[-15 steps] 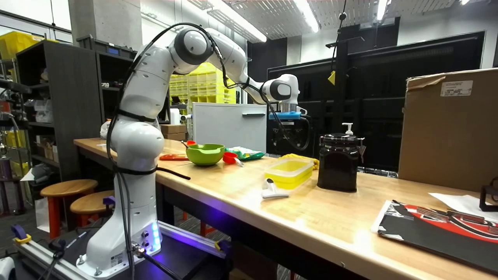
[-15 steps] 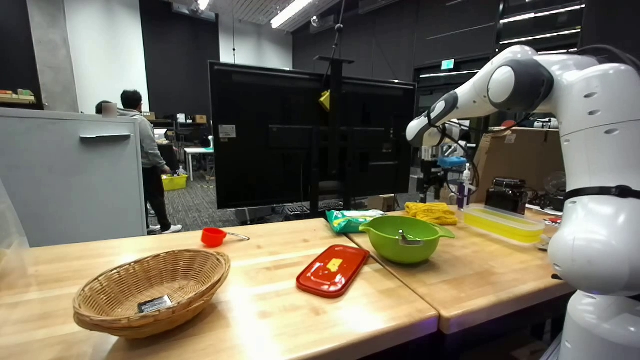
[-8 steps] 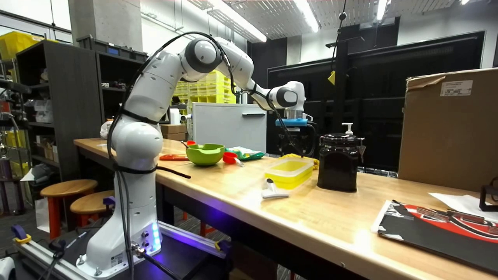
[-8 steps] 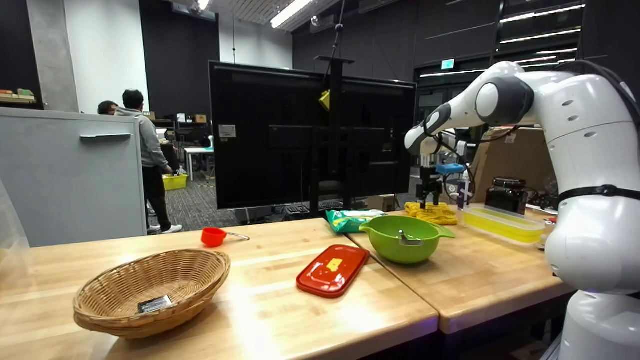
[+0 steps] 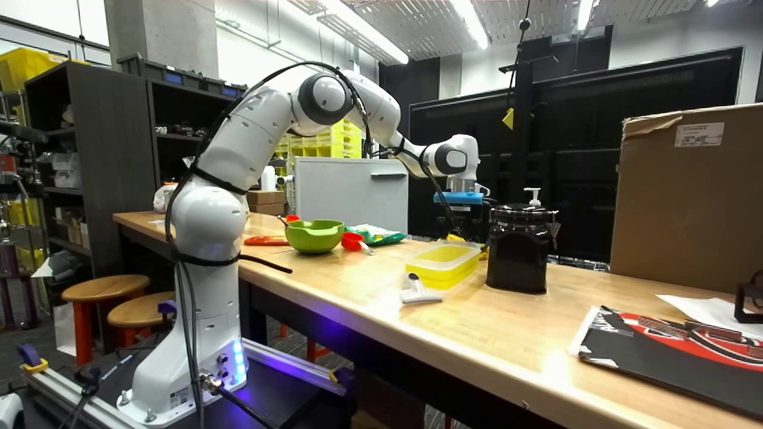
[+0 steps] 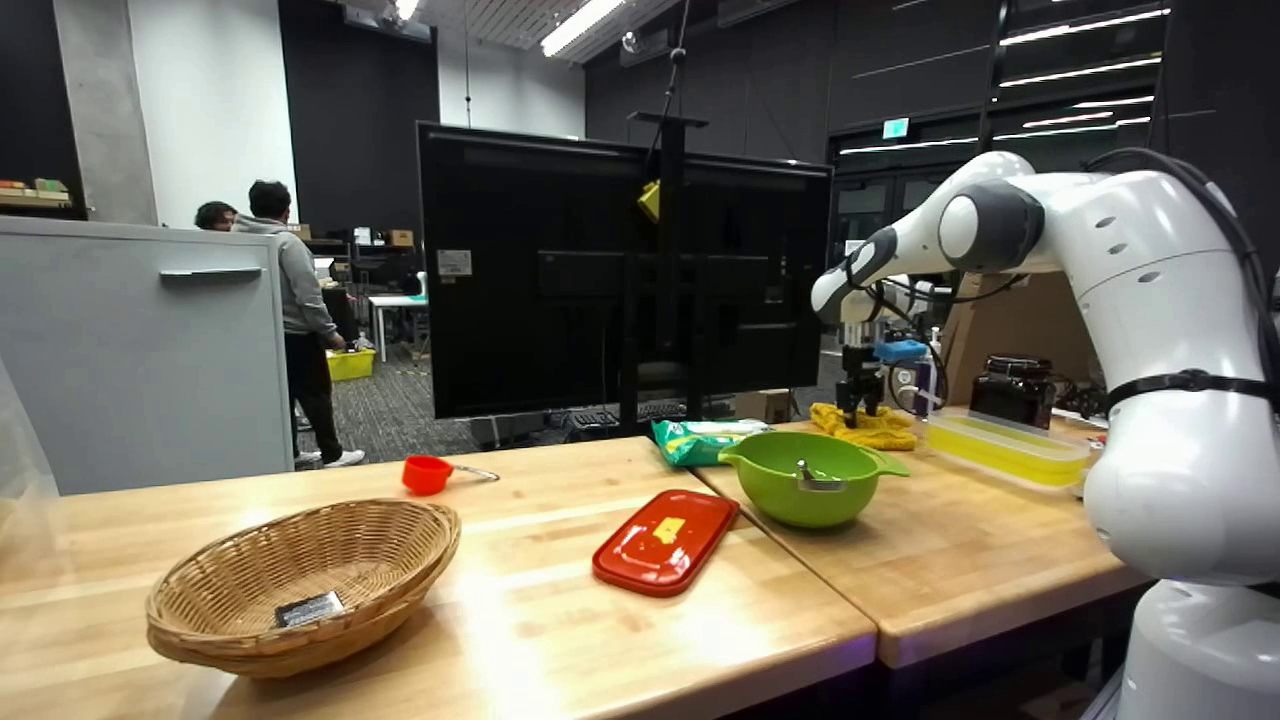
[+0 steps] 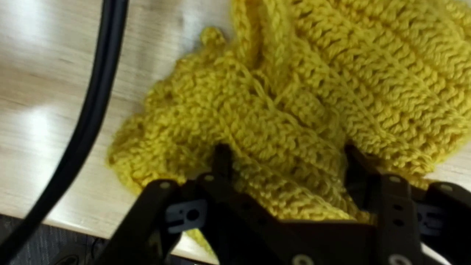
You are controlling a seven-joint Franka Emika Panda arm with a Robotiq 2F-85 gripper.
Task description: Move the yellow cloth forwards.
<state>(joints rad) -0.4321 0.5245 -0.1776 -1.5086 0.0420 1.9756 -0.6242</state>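
On the bench (image 6: 980,545), part of the yellow cloth (image 7: 239,106) is straddled, apparently ungripped, by the widely parted pincer (image 7: 287,156).

Wicker basket (image 6: 330,568), green bowl (image 6: 790,503).

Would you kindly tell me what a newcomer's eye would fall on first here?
Most likely the big white robot arm, reaching over the wooden table in an exterior view. In the wrist view, the textured yellow cloth fills much of the picture, under the gripper. Next might come the bright green bowl, near the flat red lid in an exterior view.
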